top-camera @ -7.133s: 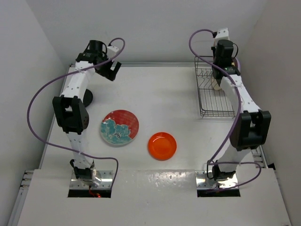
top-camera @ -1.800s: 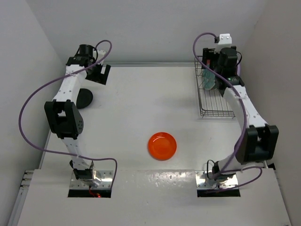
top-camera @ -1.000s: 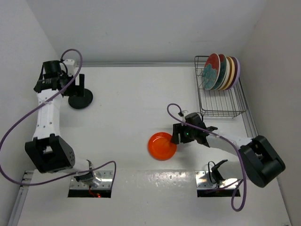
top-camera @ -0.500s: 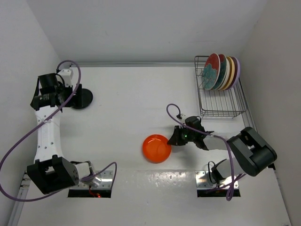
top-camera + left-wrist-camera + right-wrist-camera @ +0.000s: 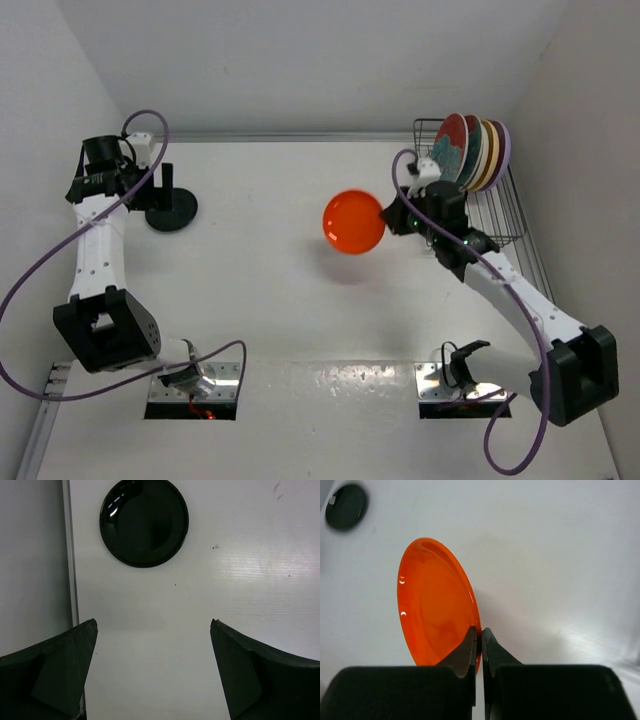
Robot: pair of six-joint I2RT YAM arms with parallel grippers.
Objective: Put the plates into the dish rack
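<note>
My right hand (image 5: pixel 480 636) pinches the orange plate (image 5: pixel 437 611) by its rim, with one finger pressed on each face. The plate is held nearly flat in the air, off the desk (image 5: pixel 260 290). Seen from the top camera, it sticks out from the right hand (image 5: pixel 393 218) toward the middle of the desk, and its soft shadow (image 5: pixel 345 265) lies on the surface just beside the orange plate (image 5: pixel 353 221).

On the other side of this hand, very near, is the dish rack (image 5: pixel 470 228), made of dark wire. Five plates stand upright in a row at its end farther from the hand. The one closest to my hand is a red plate with teal flowers (image 5: pixel 447 152) and the last is a lavender plate (image 5: pixel 504 142). Between these two are three more plates (image 5: pixel 482 150), of which I see only the rims.

My left hand (image 5: pixel 152 626) is spread wide and grips nothing. It hovers over the desk. Ahead of its fingers, a little to the left, the black plate (image 5: pixel 144 522) lies flat, close to the edge of the desk and the wall (image 5: pixel 32 555).

The desk is white and a little glossy, with a pale band of reflected light. Plain white walls (image 5: pixel 300 60) close it on three sides. A purple cable (image 5: pixel 40 262) loops along each arm.
</note>
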